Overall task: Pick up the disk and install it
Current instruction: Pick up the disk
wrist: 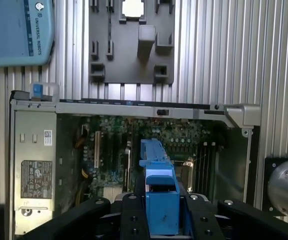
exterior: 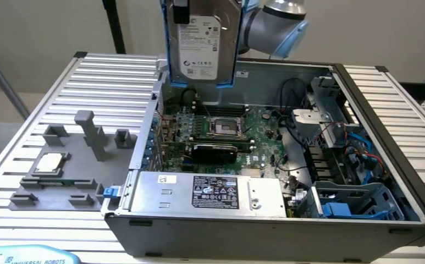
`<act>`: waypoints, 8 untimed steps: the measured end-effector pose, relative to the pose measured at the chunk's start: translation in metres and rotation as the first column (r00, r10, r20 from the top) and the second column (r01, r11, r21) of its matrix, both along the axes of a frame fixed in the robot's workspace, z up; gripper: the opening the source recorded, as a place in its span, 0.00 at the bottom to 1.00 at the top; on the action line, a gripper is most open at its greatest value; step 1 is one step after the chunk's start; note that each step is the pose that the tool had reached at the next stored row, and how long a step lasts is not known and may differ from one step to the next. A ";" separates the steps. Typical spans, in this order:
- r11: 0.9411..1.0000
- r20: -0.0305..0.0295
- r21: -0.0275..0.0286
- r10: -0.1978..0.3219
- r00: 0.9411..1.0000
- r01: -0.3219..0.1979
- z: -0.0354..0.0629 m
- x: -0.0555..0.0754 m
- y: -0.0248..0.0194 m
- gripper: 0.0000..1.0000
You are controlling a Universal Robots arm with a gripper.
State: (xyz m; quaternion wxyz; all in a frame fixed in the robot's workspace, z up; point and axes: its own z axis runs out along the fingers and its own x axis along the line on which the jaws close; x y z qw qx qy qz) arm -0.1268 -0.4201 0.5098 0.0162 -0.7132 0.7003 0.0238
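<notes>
Exterior view: the disk (exterior: 201, 44) hangs upright in the air with its white label facing the camera. It is raised above the open computer case (exterior: 271, 234), and its lower edge is clear of the case's rim and contents. The arm (exterior: 275, 25) stands just behind the disk, toward the exterior view's right. In the wrist view the gripper (wrist: 162, 212) is clamped on the disk, with one black finger (wrist: 133, 215) pressed to each side of the blue carrier, whose narrow edge points down toward the case. The case has no cover, so its interior is open from above. Directly below the gripper lies the motherboard (exterior: 220, 132), well apart from the disk. The grey power supply (exterior: 205, 192) runs along the case wall farthest from the gripper. A grey-blue plastic cage (exterior: 359, 201) sits in the case corner at the exterior view's right, with red and blue cables (exterior: 359, 154) crowded beside it. Outside the case, on the ribbed table (exterior: 109, 71) at the exterior view's left, a grey fixture plate (exterior: 73, 159) carries a square chip (exterior: 49, 163), both well away from the gripper. A blue pendant (wrist: 13, 30) lies on the table in front of the fixture.
</notes>
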 end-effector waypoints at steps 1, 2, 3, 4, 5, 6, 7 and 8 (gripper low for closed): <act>1.000 0.000 0.000 0.000 1.000 0.000 0.0000 0.005 -0.0017 0.33; 1.000 0.000 0.000 0.000 1.000 0.000 0.0000 0.009 -0.0035 0.33; 1.000 0.000 0.000 0.000 1.000 0.000 0.0000 0.014 -0.0052 0.33; 1.000 0.000 0.001 0.000 1.000 0.000 0.0000 0.018 -0.0069 0.33; 1.000 0.000 0.001 0.000 1.000 0.000 0.0000 0.022 -0.0087 0.33; 1.000 0.000 0.001 0.000 1.000 0.000 0.0000 0.027 -0.0107 0.33; 1.000 0.000 0.001 0.000 1.000 0.000 0.0000 0.032 -0.0124 0.33; 1.000 0.000 0.001 0.000 1.000 0.000 0.0000 0.036 -0.0143 0.33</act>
